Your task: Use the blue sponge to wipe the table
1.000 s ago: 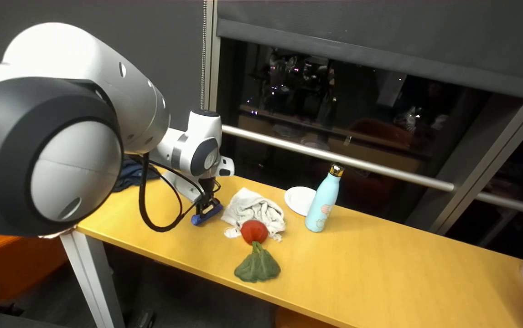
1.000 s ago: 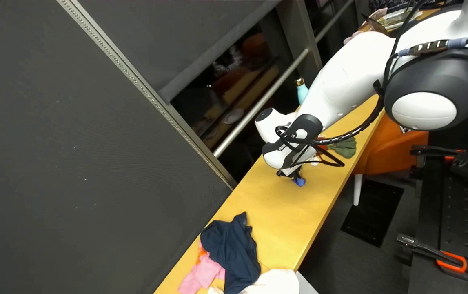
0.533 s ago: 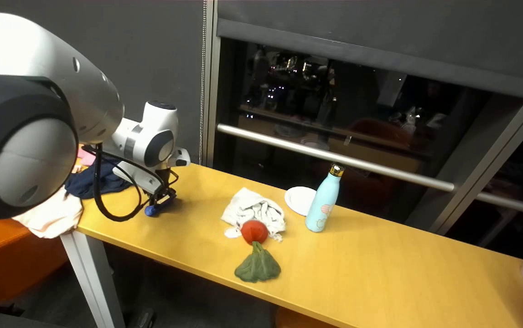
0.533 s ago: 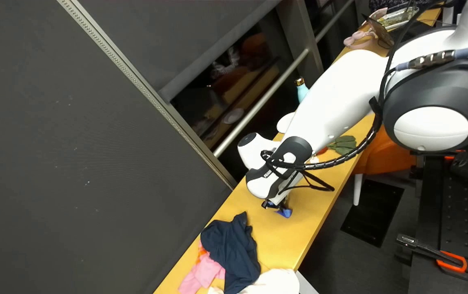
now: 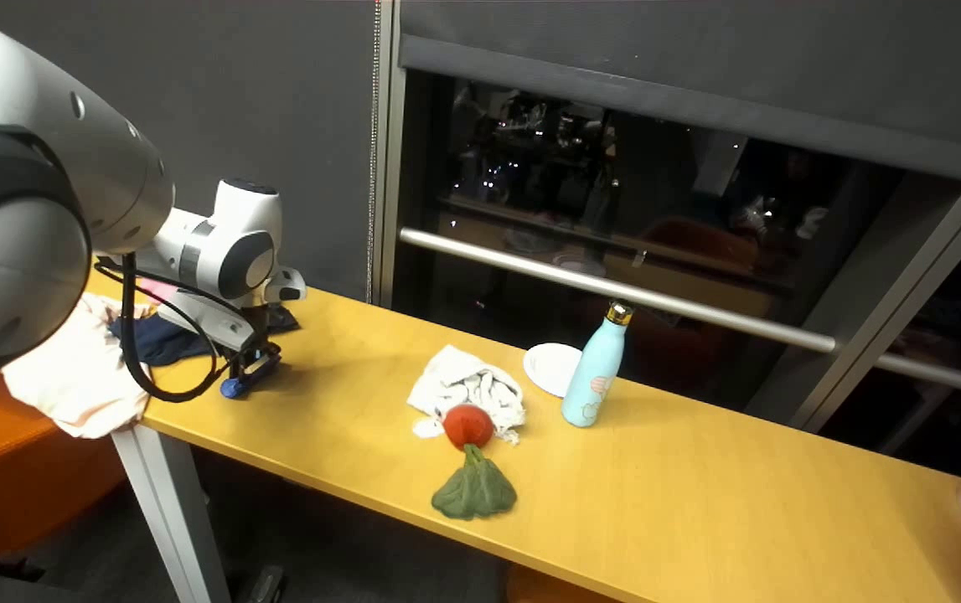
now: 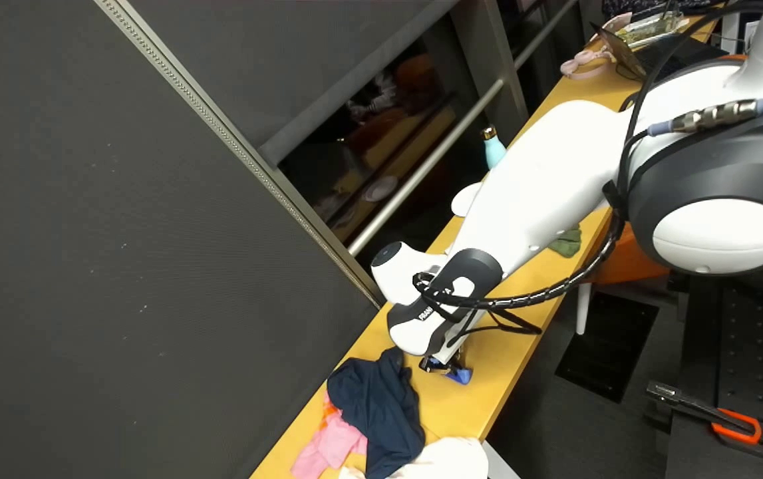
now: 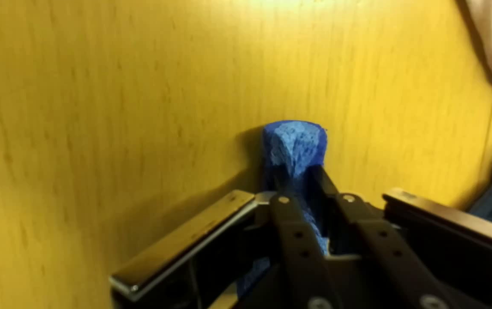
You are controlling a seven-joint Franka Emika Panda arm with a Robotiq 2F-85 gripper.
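A dark window [image 5: 656, 176] backs the long yellow wooden table [image 5: 698, 469]. Near one end of it the gripper [image 7: 300, 175] points downward, its jaws drawn nearly together — the blue sponge [image 7: 294, 140] is pinched between them, low at the table, though whether it touches I cannot tell. The navy cloth [image 6: 381, 406] lies near the sponge; the white cloth [image 5: 451, 368] and pale blue bottle [image 5: 596, 373] sit farther along.

Both exterior cams r up high nr the arm [image 6: 541, 193]. In an exterior view it's facing the window [image 5: 656, 184] across the table [image 5: 740, 486], in an exterior view rolled hard, looking lengthwise past navy cloth [image 6: 378, 406]. Both get the bottle [image 5: 595, 373]. Wrist cam's v close, aimed down at table.
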